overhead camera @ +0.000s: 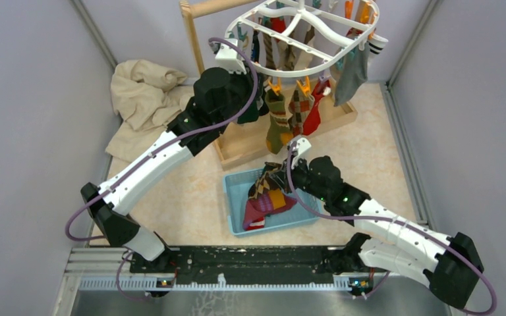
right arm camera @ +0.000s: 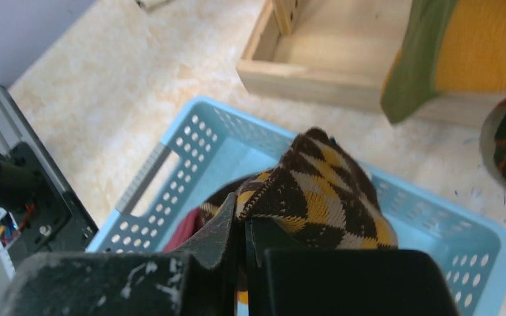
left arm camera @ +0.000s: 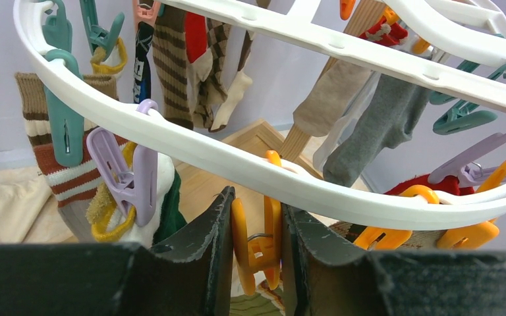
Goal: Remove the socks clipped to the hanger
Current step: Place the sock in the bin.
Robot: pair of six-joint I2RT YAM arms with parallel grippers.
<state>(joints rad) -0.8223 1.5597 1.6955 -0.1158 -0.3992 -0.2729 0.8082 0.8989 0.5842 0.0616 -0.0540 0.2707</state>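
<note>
Plain pale grey walls (overhead camera: pixel 33 99) close the space at 9, 12 and 3 o'clock. The floor surface (overhead camera: pixel 382 158) is beige with a marbled pattern. A light wooden stand (overhead camera: pixel 247 146) is at 12 o'clock and a crumpled beige cloth (overhead camera: pixel 141 99) at 10 o'clock. The light is even and soft.

Top camera looks down from above and behind me. Left wrist view looks roughly level, close in front of the hanger's rim — right wrist, seemingly downward, close over the basket (right arm camera: pixel 428 204); overhead shows both.
</note>
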